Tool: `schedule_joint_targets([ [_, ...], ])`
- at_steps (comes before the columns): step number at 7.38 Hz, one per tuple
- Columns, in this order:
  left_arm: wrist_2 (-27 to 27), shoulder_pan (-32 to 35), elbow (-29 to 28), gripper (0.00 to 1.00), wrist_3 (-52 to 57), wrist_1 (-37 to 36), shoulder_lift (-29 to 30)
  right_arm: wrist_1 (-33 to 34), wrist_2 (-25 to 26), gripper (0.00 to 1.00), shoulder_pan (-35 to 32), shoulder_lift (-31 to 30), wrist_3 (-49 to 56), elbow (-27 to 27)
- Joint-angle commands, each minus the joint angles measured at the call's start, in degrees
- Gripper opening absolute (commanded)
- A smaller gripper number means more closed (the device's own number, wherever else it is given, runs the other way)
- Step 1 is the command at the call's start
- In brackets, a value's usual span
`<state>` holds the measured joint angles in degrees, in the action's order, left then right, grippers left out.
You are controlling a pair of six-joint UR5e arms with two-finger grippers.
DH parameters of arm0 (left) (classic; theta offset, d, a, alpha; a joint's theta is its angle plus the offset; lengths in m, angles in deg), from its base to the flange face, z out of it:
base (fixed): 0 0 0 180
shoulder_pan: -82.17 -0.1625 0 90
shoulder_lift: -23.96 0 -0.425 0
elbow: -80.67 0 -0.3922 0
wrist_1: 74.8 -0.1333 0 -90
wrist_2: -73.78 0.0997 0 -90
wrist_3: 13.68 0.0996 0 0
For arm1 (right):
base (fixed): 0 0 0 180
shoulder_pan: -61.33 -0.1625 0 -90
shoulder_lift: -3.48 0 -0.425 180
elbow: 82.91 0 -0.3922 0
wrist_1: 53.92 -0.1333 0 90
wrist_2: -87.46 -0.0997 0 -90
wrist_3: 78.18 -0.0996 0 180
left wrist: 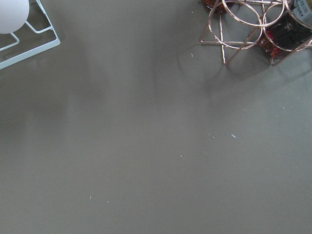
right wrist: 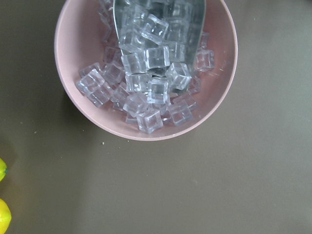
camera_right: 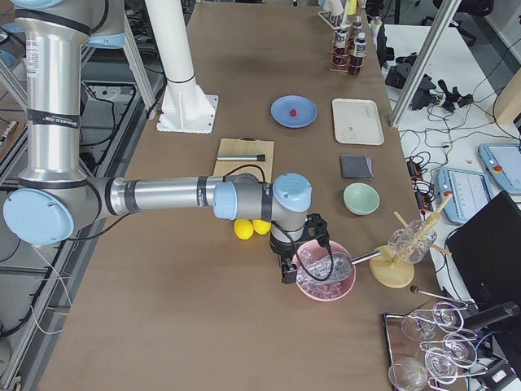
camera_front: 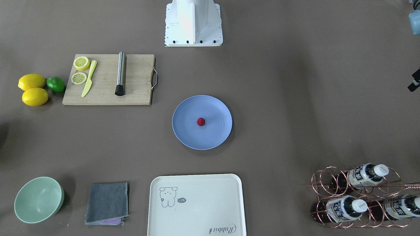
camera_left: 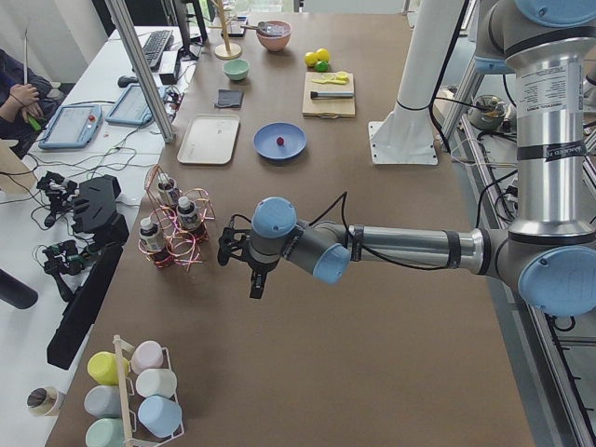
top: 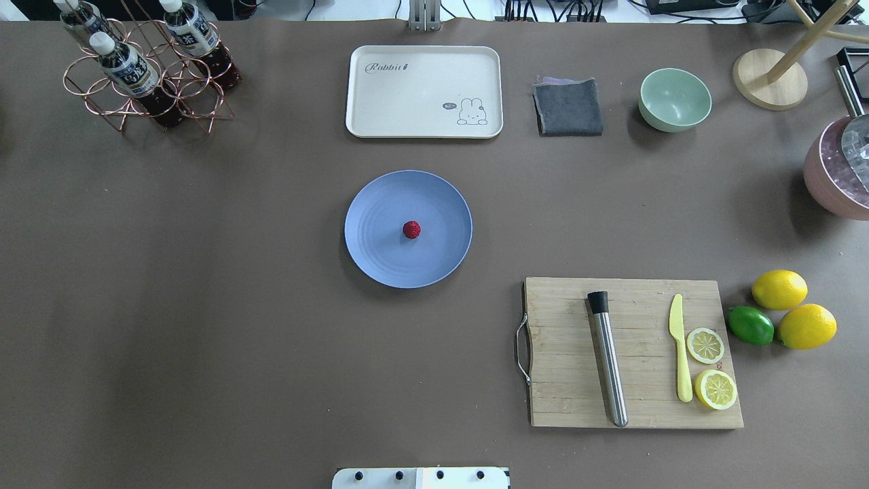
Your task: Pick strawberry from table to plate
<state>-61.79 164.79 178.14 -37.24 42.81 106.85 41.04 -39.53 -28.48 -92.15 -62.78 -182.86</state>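
The small deep red strawberry (camera_front: 200,122) (top: 411,229) lies at the middle of the round periwinkle-blue plate (camera_front: 187,132) (top: 377,255), which rests on the grey-brown table (camera_front: 288,105). Both show small in the side views too, the strawberry (camera_left: 278,142) on the plate (camera_left: 265,149). My left gripper (camera_left: 251,272) hangs over bare table beside the copper bottle rack (camera_left: 175,233), far from the plate. My right gripper (camera_right: 286,267) hovers by the pink bowl of ice (camera_right: 326,273) at the other end. Both appear only in side views, and both are open.
A wooden cutting board (top: 638,353) carries a steel muddler, a yellow knife and lemon slices; lemons and a lime (top: 750,324) lie beside it. A cream tray (top: 424,92), grey cloth (top: 568,106) and mint-green bowl (top: 674,100) line the far edge. A person's hand shows at the left side view's edge.
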Motion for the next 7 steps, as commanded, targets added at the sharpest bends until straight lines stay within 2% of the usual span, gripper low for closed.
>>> schedule_joint_targets([
  [1, 0.6, 0.8, -1.0, 0.98, 0.0, -2.4, -1.1, -0.2, -0.3, 1.0, -1.3, -1.0, 0.1, 0.9],
  [3, 0.8, 0.4, -1.6, 0.98, 0.3, -7.6, -2.8, -0.2, -0.4, 1.0, -1.2, -1.0, 0.1, 1.3],
  [4, 0.8, 1.8, -1.9, 0.98, 7.3, -9.9, -2.6, -0.2, -0.3, 1.0, -1.2, -1.0, 0.1, 1.3],
  [5, 1.7, 4.3, -1.4, 0.98, 15.0, -17.7, -1.8, -0.3, -0.3, 1.0, -1.2, -1.0, 0.1, 1.6],
  [6, 3.5, 7.5, -1.1, 0.98, 20.7, -20.5, -1.0, -0.3, -0.3, 1.0, -1.3, -1.0, 0.1, 1.7],
  [7, 4.1, 8.3, -1.1, 0.98, 22.4, -20.5, -1.7, -0.3, -0.3, 1.0, -1.2, -1.1, 0.1, 1.7],
])
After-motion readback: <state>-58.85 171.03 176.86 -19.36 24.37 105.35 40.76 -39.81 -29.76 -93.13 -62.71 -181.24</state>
